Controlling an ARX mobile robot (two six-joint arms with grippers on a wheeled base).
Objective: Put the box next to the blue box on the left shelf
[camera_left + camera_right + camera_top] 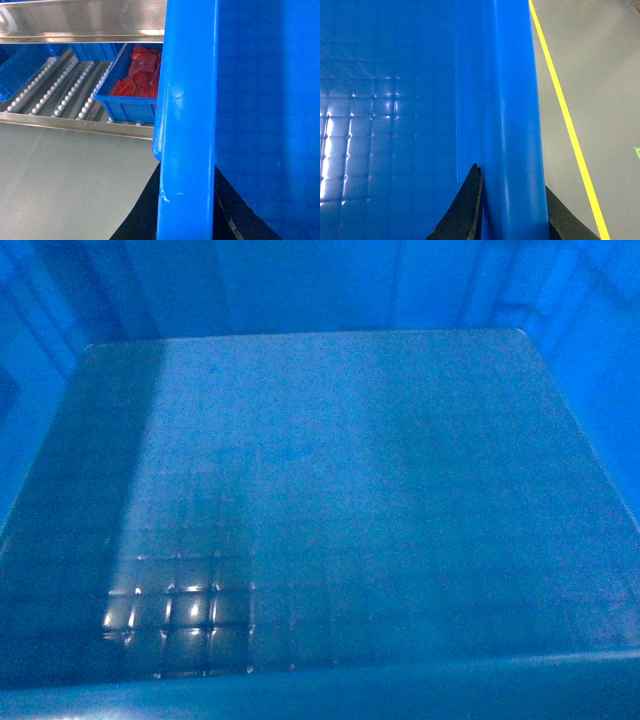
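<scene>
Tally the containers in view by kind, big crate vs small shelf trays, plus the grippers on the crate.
Large bright-blue plastic crate: 1
Small blue plastic shelf trays: 3 (one holding red packets, one at left, one behind; all partly cut off)
Black grippers straddling the crate's rim: 2 (left gripper, right gripper)
Total: 6
</scene>
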